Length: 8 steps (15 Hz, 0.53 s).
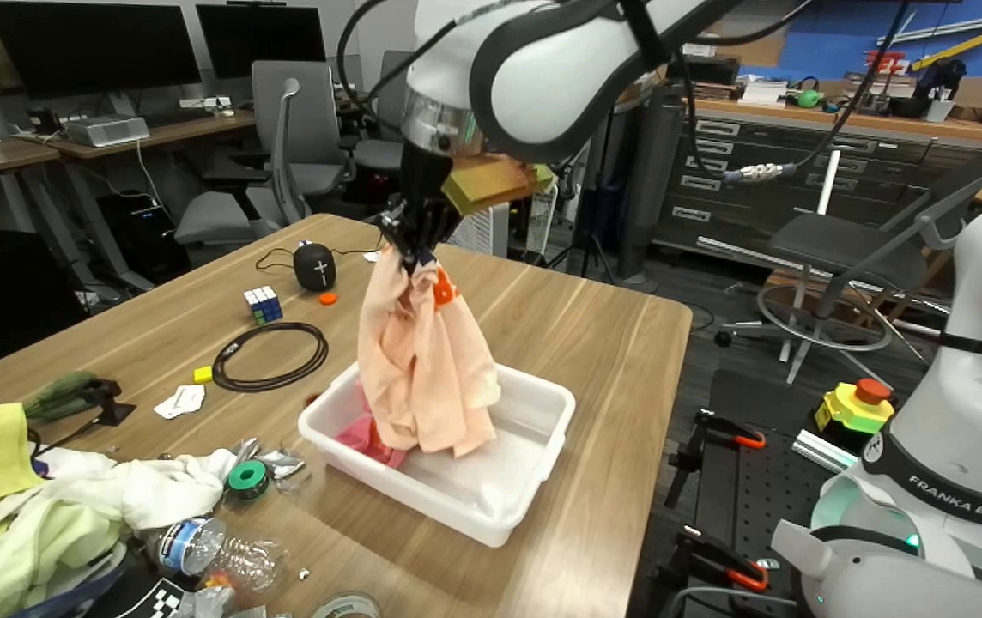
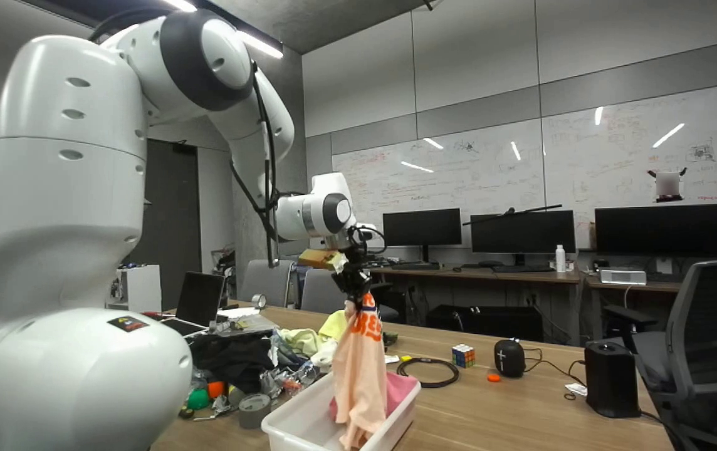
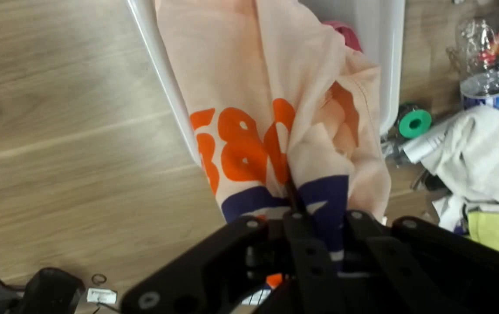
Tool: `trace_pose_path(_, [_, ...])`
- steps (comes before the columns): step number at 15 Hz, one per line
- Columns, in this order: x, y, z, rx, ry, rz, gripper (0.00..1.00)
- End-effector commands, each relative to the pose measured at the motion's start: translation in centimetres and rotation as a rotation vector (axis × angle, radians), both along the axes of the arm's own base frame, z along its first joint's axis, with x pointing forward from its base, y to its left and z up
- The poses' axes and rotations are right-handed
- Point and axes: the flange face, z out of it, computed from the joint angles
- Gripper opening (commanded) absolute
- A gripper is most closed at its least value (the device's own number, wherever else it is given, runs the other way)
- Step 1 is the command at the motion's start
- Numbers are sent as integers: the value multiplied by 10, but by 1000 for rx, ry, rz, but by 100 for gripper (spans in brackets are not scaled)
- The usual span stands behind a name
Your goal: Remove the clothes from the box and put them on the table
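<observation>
A brown wood-grain table (image 1: 611, 343) bears a white rectangular plastic box (image 1: 414, 493). Over the box's interior hangs an orange-lettered peach fabric garment (image 1: 427, 378) — its top pinched in the black jointed gripper (image 1: 418, 256) — while crumpled pink cloth (image 1: 366, 436) lies inside.

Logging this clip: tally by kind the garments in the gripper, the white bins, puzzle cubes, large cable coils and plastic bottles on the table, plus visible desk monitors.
Garment in gripper: 1
White bin: 1
Puzzle cube: 1
Large cable coil: 1
Plastic bottle: 1
Desk monitors: 3
Total: 8
</observation>
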Motion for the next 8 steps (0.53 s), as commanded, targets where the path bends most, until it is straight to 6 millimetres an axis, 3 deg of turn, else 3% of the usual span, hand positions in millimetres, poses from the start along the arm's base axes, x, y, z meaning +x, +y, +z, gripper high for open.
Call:
trace_pose_path(1, [-11, -17, 74, 57, -136, -41, 7])
trace_pose_path(5, [-14, -31, 121, 99, -238, -86, 7])
trace_pose_path(8, [-16, -37, 134, 109, -286, -106, 7])
